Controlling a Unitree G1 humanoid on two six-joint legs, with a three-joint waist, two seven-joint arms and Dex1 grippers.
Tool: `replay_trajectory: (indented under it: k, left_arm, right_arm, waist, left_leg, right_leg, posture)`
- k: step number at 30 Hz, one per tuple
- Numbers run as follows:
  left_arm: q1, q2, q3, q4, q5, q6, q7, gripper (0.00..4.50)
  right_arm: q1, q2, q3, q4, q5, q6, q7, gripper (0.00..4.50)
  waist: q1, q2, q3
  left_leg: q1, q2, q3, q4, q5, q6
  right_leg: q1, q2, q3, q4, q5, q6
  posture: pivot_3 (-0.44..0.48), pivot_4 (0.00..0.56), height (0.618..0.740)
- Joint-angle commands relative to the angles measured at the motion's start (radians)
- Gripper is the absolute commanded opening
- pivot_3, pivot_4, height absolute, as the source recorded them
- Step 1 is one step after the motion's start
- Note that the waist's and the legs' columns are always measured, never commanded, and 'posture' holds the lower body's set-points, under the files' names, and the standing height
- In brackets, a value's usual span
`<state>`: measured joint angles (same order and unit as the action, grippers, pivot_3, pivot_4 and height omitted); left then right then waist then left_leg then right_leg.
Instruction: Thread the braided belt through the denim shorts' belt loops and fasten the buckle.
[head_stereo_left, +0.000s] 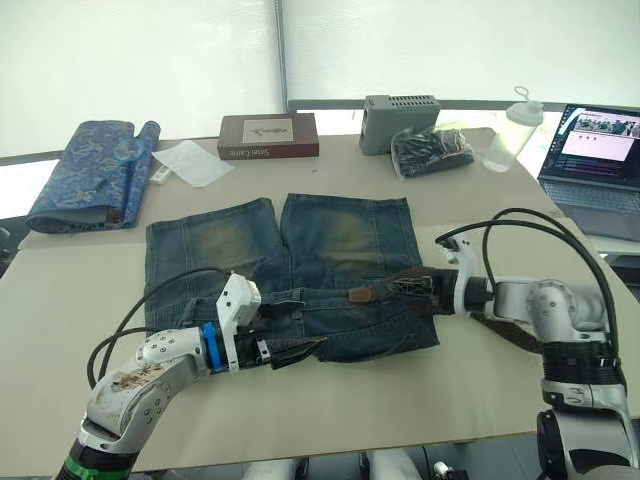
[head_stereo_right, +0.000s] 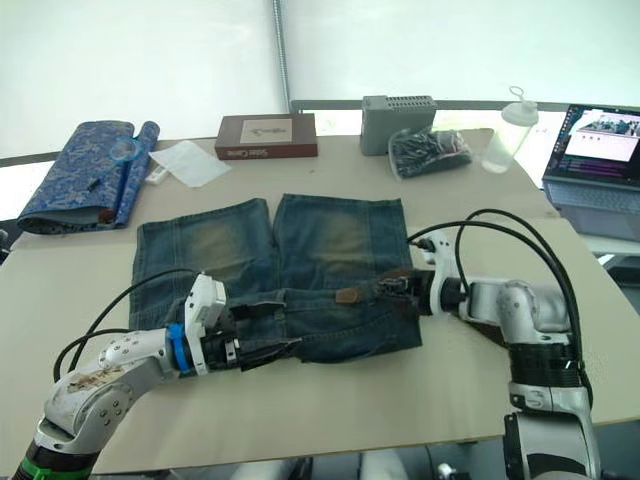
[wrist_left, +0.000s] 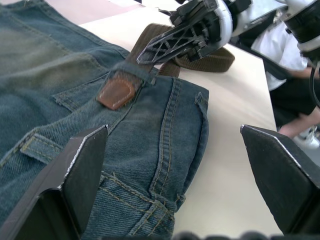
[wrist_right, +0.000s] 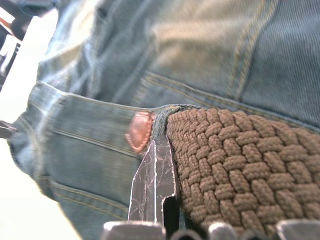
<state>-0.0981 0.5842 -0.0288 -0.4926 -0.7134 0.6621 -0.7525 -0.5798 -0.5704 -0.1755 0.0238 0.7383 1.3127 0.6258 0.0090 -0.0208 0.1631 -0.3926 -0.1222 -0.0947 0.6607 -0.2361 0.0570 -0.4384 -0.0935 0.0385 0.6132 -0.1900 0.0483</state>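
Denim shorts lie flat on the beige tabletop, waistband toward the robot and legs pointing away, and the braided belt comes in from the robot's right, its brown woven strap reaching the waistband and ending in a small tan leather tip. The right pincer is clenched on the belt near its leading end, holding it right at the edge of a belt loop next to that tip; the strap's tip has already come out the far side of the loop. The left pincer is released, its two black fingers spread wide over the middle of the shorts' near edge and holding nothing. The buckle is not clear to me from these views. The step in hand looks like feeding the strap through this loop, with most loops not yet threaded. To do it well, the right arm should push along the line of the waistband, keeping the strap flat and low so its woven edge does not catch on the loop's stitching and bunch the denim. The left pincer would help most by pressing or pinching the waistband just beyond the loop, holding the cloth taut, then taking the tip that has emerged so the right one can regrip farther back.
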Motion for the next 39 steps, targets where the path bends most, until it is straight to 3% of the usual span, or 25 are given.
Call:
replay_trajectory:
  k: [1,7,15,29,35,39]
  left_arm:
    - [-0.024,-0.007,0.009,-0.007,-0.029,0.032,0.01,4.47]
    - [-0.079,-0.069,0.021,0.022,-0.103,0.127,0.069,4.47]
    - [-0.166,-0.215,0.088,0.154,-0.276,0.337,0.272,4.47]
    - [-0.319,-0.42,0.107,0.4,-0.261,0.521,0.542,4.47]
    - [-0.403,-0.504,0.21,0.458,-0.302,0.677,0.713,4.47]
    - [-0.502,-0.558,0.317,0.489,-0.345,0.774,0.823,4.47]
  right_arm:
    - [-0.032,-0.004,-0.044,-0.06,0.044,0.033,-0.009,0.0]
    - [0.002,0.037,0.016,-0.025,-0.005,0.003,-0.054,0.0]
    - [0.038,0.12,-0.009,-0.024,-0.043,0.004,-0.138,0.0]
    - [0.097,0.193,-0.055,-0.097,-0.024,0.026,-0.195,0.0]
    - [0.104,0.213,-0.065,-0.105,-0.029,0.029,-0.207,0.0]
    - [0.077,0.33,-0.215,-0.069,0.024,0.099,-0.292,0.0]
  waist:
    - [0.0,0.0,0.0]
    - [0.0,0.0,0.0]
    - [-0.002,0.0,0.0]
    - [0.002,0.002,-0.003]
    - [0.004,0.003,-0.003]
    - [0.002,0.002,-0.003]
  left_leg:
    - [0.0,0.0,0.0,0.0,0.0,0.0]
    - [0.0,0.0,0.0,0.0,0.0,0.0]
    - [0.001,0.0,0.0,0.0,0.001,-0.001]
    - [0.007,0.0,0.0,0.0,0.001,-0.001]
    - [0.014,-0.001,-0.001,0.0,0.0,-0.001]
    - [0.014,-0.001,-0.001,0.0,0.0,-0.001]
  right_leg:
    - [0.0,0.0,0.0,0.0,0.0,0.0]
    - [0.0,0.0,0.0,0.001,0.0,0.0]
    - [0.0,0.001,0.0,0.002,0.0,0.0]
    - [0.007,0.001,0.0,0.002,0.0,0.0]
    - [0.015,0.001,-0.001,0.0,0.0,0.001]
    - [0.014,0.001,-0.001,0.0,0.0,0.001]
  posture:
    - [0.0,0.15,0.74]
    - [0.0,0.15,0.74]
    - [0.0,0.15,0.74]
    - [0.0,0.15,0.74]
    - [0.0,0.15,0.74]
    - [0.0,0.15,0.74]
